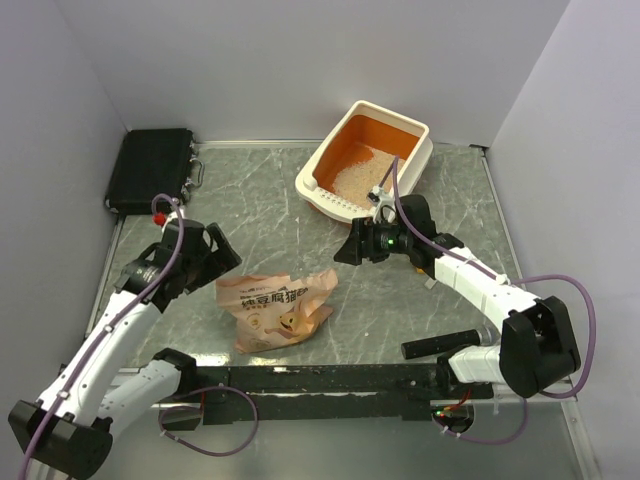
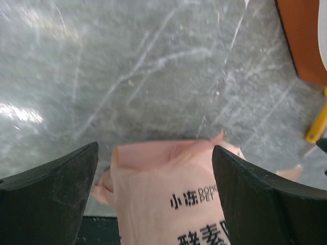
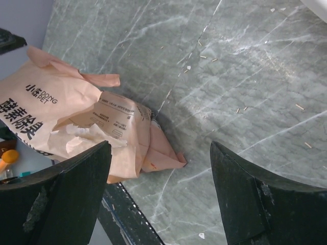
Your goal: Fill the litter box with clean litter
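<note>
The litter box (image 1: 418, 135), cream outside and orange inside, stands at the back right with its slotted rim toward me. Pale beige clean litter (image 1: 358, 178) covers part of its floor. A peach-pink printed bag (image 1: 275, 310) stands on the table near the front; its top edge (image 2: 163, 168) shows below and between my left fingers. My left gripper (image 1: 228, 262) (image 2: 154, 148) hangs open just left of the bag, gripping nothing. My right gripper (image 1: 345, 252) (image 3: 161, 145) is open over bare table between bag and box, the bag (image 3: 76, 117) to its left.
A black case (image 1: 150, 168) sits at the back left corner. A black rail (image 1: 330, 378) runs along the near edge. Stray granules (image 3: 240, 109) dot the marble table. An orange panel (image 2: 306, 41) and a yellow piece (image 2: 319, 125) show at the left wrist view's right edge.
</note>
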You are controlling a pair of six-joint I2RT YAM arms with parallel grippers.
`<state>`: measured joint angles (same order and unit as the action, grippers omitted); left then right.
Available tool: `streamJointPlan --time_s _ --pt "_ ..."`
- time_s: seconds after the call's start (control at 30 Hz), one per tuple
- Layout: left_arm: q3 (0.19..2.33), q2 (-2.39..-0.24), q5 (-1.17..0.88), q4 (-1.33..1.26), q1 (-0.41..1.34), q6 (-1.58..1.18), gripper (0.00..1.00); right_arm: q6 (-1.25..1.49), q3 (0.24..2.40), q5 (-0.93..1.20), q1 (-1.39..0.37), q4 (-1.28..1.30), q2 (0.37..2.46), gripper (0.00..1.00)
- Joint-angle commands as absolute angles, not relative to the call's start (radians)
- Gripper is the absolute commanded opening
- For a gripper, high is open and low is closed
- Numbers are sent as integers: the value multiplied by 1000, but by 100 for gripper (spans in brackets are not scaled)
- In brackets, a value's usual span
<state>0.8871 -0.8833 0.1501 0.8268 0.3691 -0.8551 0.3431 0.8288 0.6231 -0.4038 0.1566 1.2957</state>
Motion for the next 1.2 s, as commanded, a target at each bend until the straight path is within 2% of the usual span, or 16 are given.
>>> streamJointPlan --time_s 0.0,0.23,0.57,0.67,0.7,0.77,0.8,0.97,1.17 --pt "832 -824 20 899 364 -951 97 327 836 615 -408 103 1289 85" --pt "681 -785 -245 689 364 -1005 97 308 824 629 -407 103 1272 85" --pt "673 -793 -258 572 364 -962 99 325 698 620 -407 38 1209 85" --pt "673 -767 -252 542 364 -936 84 334 664 626 -407 15 1201 85" --pt "670 -752 -258 528 364 -934 66 340 651 627 -407 11 1200 85" --pt "650 -738 -284 480 364 -928 40 345 641 634 -407 6 1200 85" --pt "646 -732 -287 473 364 -925 2 347 634 634 -408 6 1197 85" --pt "624 -671 -362 359 364 -870 1 336 640 641 -408 6 1184 85" --pt "650 -560 -354 235 364 -740 1 278 669 611 -408 25 1118 85"
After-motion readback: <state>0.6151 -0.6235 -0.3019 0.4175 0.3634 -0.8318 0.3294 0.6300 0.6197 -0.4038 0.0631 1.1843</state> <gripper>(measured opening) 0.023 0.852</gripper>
